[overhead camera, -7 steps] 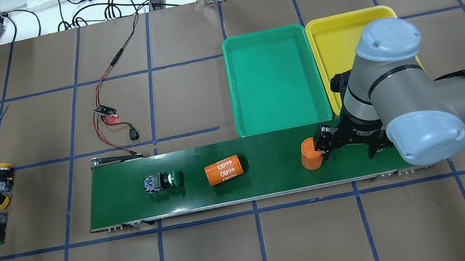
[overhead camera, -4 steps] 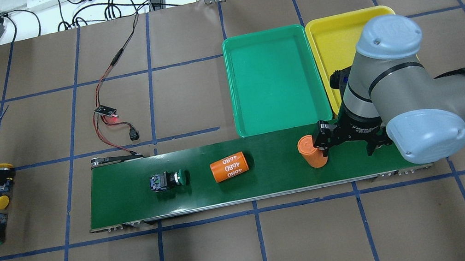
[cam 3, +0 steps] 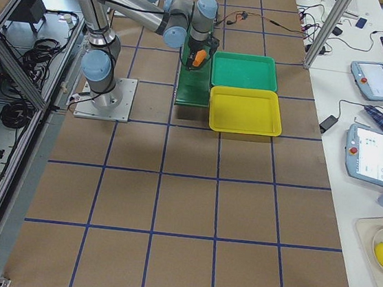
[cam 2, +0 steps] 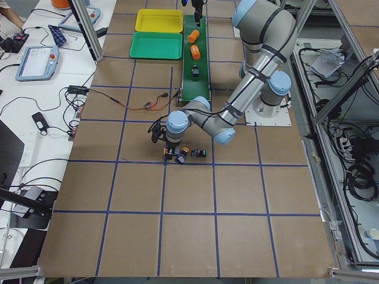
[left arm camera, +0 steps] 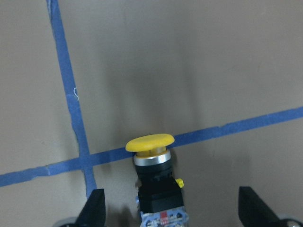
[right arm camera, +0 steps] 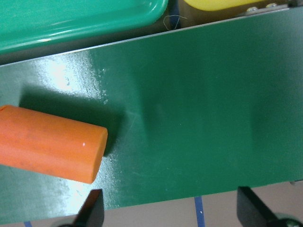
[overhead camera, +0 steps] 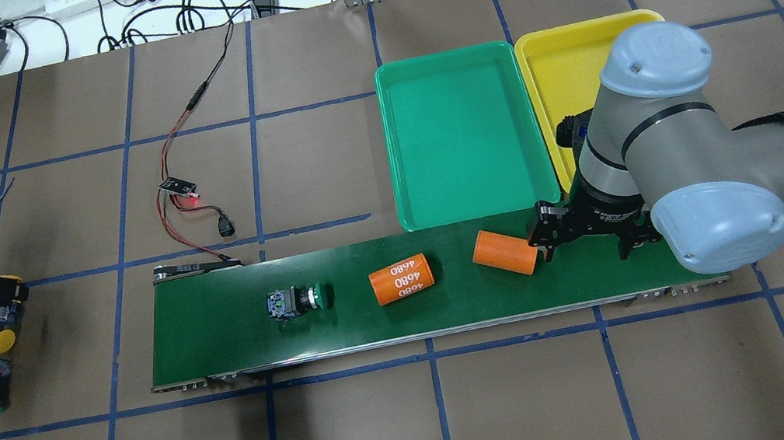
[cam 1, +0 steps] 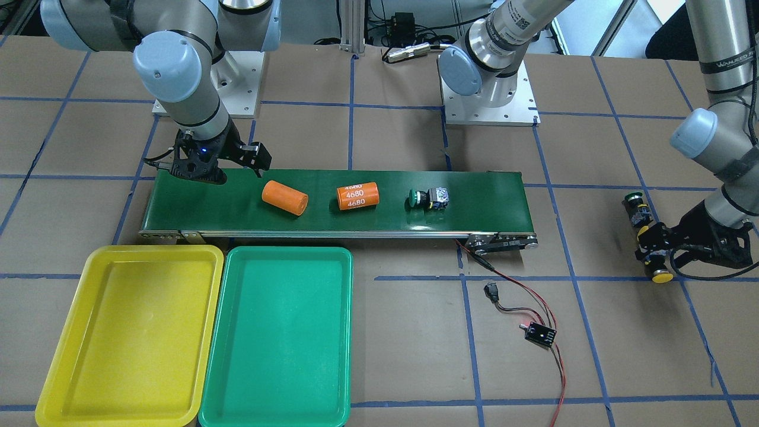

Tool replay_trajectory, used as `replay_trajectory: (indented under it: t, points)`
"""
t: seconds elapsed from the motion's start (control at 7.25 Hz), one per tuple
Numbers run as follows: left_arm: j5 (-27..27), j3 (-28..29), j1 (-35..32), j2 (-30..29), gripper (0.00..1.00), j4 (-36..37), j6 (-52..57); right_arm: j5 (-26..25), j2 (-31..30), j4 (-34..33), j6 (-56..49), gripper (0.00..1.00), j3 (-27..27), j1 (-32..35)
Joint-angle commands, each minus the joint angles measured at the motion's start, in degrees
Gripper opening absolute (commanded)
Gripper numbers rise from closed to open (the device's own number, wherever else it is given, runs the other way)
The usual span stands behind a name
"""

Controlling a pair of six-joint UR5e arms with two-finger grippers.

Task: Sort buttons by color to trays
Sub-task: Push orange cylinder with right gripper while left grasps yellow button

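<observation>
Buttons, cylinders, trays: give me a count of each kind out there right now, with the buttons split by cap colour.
Yellow-capped black-and-grey push-button switches: 2
Green-capped black-and-grey push-button switches: 2
Orange cylinders: 2 (one marked 4680)
Shallow rectangular plastic trays: 2 (one green, one yellow)
Total: 8

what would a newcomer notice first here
The yellow tray and green tray sit side by side by one end of the conveyor belt. On it lie a plain orange cylinder, an orange cylinder marked 4680 and a green-capped button; the right gripper, jaws open, is beside the plain one.
</observation>
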Motion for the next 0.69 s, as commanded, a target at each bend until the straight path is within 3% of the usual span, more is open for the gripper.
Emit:
replay_trajectory:
  t: [0.0,0.14,0.55]
  points:
    - [2.71,0.80,-0.45,-1.11,0.65,0.21,-0.17,-0.32,-0.09,0.00,0.00,1.00,-0.09,0.00]
    - [2.89,1.33,-0.45,-1.37,0.47,0.21,0.00,-0.50,-0.18,0.00,0.00,1.00,-0.18,0.00]
    - [2.98,1.33,-1.50,-0.50,0.21,-0.93,1.06,-0.94,-3.25,4.27,0.00,1.00,-8.85,-0.79]
